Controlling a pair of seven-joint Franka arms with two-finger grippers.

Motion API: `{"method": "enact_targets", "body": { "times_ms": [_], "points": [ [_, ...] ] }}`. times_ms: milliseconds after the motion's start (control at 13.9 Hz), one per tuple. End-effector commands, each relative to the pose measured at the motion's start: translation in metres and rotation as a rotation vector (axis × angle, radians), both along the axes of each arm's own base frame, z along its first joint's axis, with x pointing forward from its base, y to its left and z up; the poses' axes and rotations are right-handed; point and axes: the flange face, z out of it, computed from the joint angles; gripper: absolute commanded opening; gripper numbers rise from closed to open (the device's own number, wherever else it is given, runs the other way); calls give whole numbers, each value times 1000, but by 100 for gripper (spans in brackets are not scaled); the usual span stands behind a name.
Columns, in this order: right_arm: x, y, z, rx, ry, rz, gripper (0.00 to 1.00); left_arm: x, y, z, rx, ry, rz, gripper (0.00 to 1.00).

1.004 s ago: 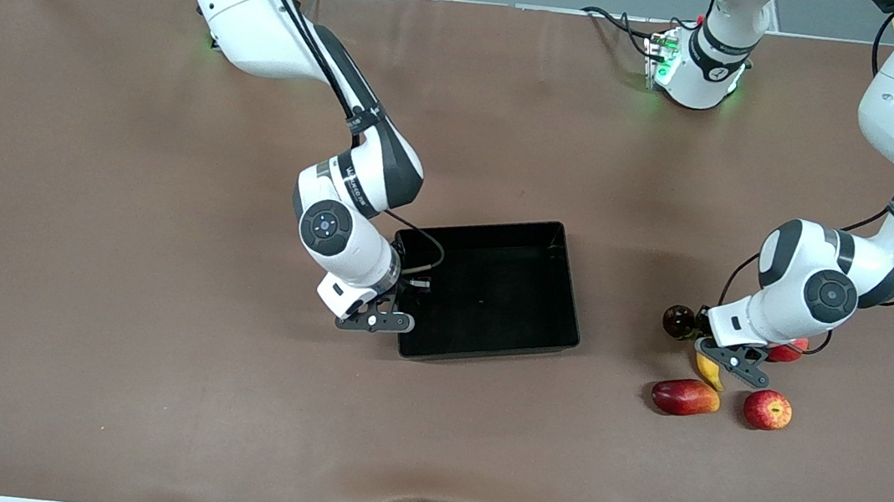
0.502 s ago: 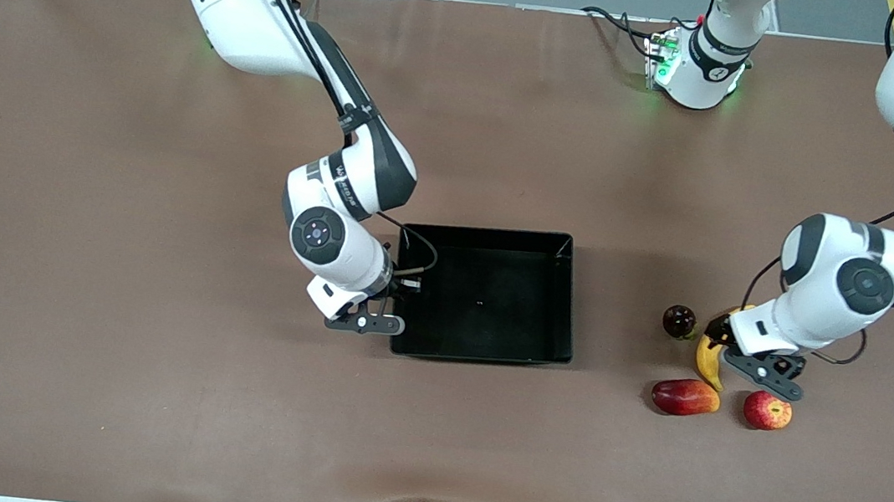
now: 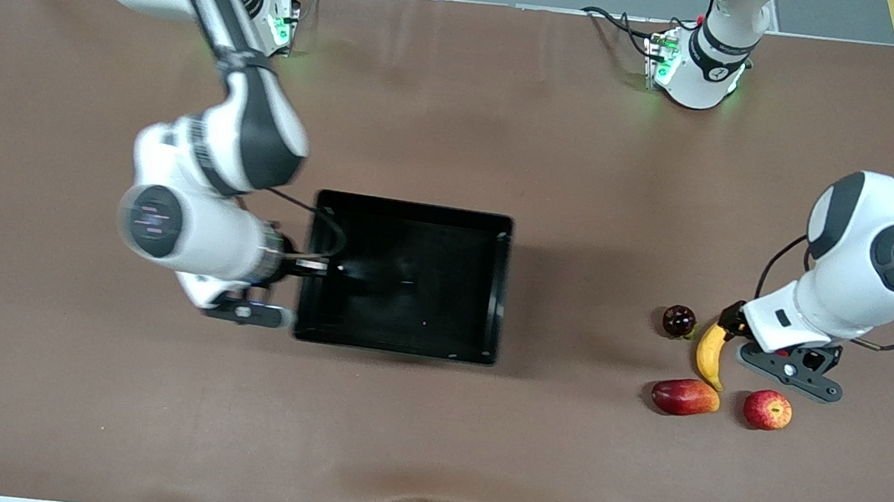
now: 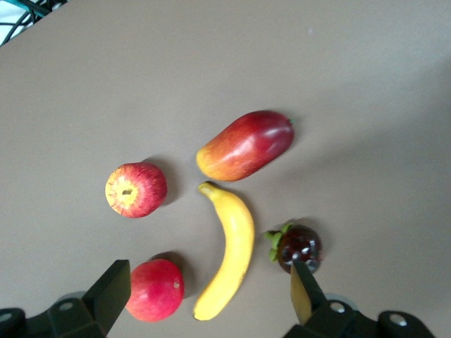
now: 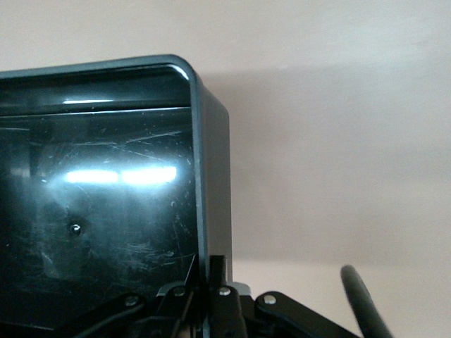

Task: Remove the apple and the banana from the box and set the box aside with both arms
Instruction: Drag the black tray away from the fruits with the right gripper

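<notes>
The black tray [image 3: 416,210] is held up in the air over mid-table. My right gripper [image 3: 271,317] is shut on the tray's end wall toward the right arm's end; the right wrist view shows its fingers pinching that wall [image 5: 210,176]. My left gripper [image 3: 791,370] is open and empty, up in the air over the fruit cluster. In the left wrist view its fingers [image 4: 109,292] straddle the banana's [image 4: 229,259] end and a plain red round fruit [image 4: 156,289]. The streaked apple [image 4: 135,190] lies apart. In the front view the banana [image 3: 709,355] and apple [image 3: 767,410] show.
A red-yellow mango-like fruit [image 3: 685,397] lies beside the apple, and a dark mangosteen-like fruit [image 3: 679,320] beside the banana; both also show in the left wrist view, the mango-like fruit [image 4: 245,145] and the dark fruit [image 4: 298,248]. Brown mat covers the table.
My right gripper has carried the tray toward the right arm's end and turned it square. My left gripper has risen and shifted toward the left arm's end, uncovering the banana.
</notes>
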Motion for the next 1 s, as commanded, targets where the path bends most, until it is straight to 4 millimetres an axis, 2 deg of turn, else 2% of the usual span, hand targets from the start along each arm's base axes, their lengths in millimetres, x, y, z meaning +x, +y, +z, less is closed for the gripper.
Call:
{"method": "enact_targets", "body": {
  "times_ms": [0,143,215,430,717,861,932],
  "points": [
    [-15,-88,14,9,6,2,0,-1,2,12,9,-4,13,100],
    [-17,-147,11,-42,5,57,0,-3,-5,27,17,7,5,100],
    [-18,-188,6,-39,11,76,0,-7,-12,37,22,27,4,100],
    [-23,-297,-10,-15,17,121,0,-12,-14,61,11,75,23,100],
    [-46,-380,-34,-9,43,96,0,-10,-13,89,-8,83,49,100],
    [-60,-406,-60,-32,33,58,0,-12,-17,93,-55,97,73,100],
    [-66,-412,-73,-39,16,49,0,-11,-14,98,-71,93,82,100]
  ]
}}
